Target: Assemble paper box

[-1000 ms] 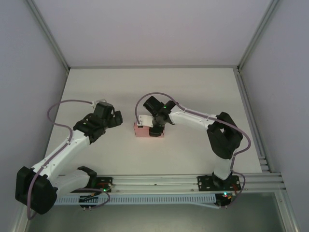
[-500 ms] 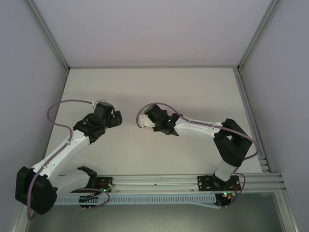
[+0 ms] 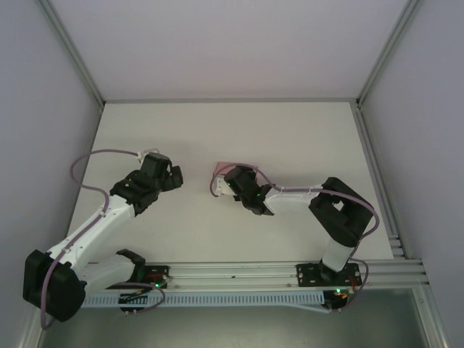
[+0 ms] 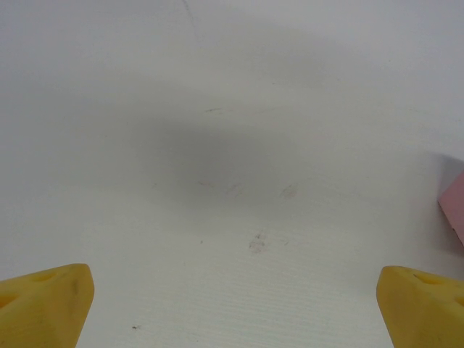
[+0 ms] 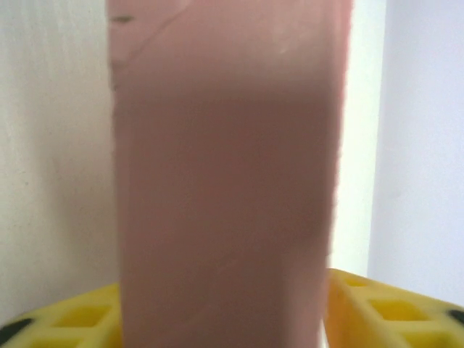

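Observation:
The paper box is a pale-pink flat rectangular box that stands lengthwise between my right gripper's yellow fingers, one at each long side. My right gripper is opening around it near the middle of the table. From above, a thin pink edge of the paper box sticks out on the far side of that gripper. My left gripper hovers to the left of it, open, with nothing between its fingers. A pink corner of the paper box shows at the right edge of the left wrist view.
The white table is walled by grey panels on three sides. An aluminium rail with both arm bases runs along the near edge. A lilac cable loops off the left arm.
The right wrist has turned and its gripper has shifted at about the same height. The paper box, lying flat under the gripper a second ago, now sits a little farther back, between the fingers. The left arm has not moved.

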{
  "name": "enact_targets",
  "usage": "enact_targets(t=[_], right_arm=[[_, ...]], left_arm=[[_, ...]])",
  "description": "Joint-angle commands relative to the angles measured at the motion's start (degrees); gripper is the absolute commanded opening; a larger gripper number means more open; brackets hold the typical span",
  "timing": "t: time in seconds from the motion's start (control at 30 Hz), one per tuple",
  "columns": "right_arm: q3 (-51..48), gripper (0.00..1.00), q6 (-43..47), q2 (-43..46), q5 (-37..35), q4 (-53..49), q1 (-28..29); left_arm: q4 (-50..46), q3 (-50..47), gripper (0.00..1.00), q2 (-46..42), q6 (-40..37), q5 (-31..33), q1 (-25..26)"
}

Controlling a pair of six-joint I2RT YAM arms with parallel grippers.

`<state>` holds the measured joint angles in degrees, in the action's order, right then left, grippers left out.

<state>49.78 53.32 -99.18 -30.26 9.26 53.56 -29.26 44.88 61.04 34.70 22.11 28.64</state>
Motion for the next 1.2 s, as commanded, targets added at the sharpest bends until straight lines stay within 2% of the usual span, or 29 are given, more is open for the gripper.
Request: enact_targets(t=[0.0, 0.3, 0.37, 0.5, 0.57, 0.67, 0.8, 0.87, 0.93, 1.03, 1.17], right_arm=[[-1.71, 0.64, -4.54, 0.46, 0.16, -3.74, 0.66], [-3.92, 0.78, -12.88, 6.51, 2.24, -11.67, 2.52], [-3.8, 0.84, -14.38, 8.39, 3.81, -14.23, 2.62], [-1.88, 0.87, -17.13, 12.64, 7.67, -21.34, 2.68], [-0.14, 0.98, -18.08, 15.16, 9.89, -25.43, 2.69], [0.95, 1.0, -18.78, 19.9, 10.64, -26.45, 2.53], [0.31, 1.0, -21.15, 28.52, 7.44, -21.39, 1.01], [-0.55, 1.0, -23.78, 32.82, 4.39, -17.12, -1.39], [-2.2, 1.0, -29.94, 37.34, 2.49, -11.5, -6.36], [-7.68, 1.0, -39.51, 43.41, 2.85, -2.74, -16.92], [-16.28, 1.0, -50.55, 46.36, 5.26, 6.34, -31.55]], left_arm=[[-1.17, -0.59, 1.0, -0.3, -0.2, 1.76, -0.17], [-0.46, -0.86, 1.0, -0.4, -0.33, 0.93, -0.16], [-0.04, -1.01, 1.0, -0.74, -0.5, 0.65, -0.17], [1.11, -1.16, 1.0, -2.43, -1.03, 0.48, -0.17], [1.86, -0.98, 1.0, -3.48, -1.53, 0.57, -0.16], [3.73, -0.54, 1.0, -4.84, -2.55, 1.28, -0.11], [6.61, 0.9, 1.0, -5.74, -4.46, 5.7, -0.24], [10.32, 0.38, 1.0, -6.49, -6.77, 9.19, -0.32], [17.49, -2.34, 1.0, -7.64, -11.12, 13.26, -0.76], [30.32, -8.2, 1.0, -9.26, -18.14, 18.19, -2.83], [51.32, -19.59, 1.0, -10.41, -25.85, 18.55, -8.12]])
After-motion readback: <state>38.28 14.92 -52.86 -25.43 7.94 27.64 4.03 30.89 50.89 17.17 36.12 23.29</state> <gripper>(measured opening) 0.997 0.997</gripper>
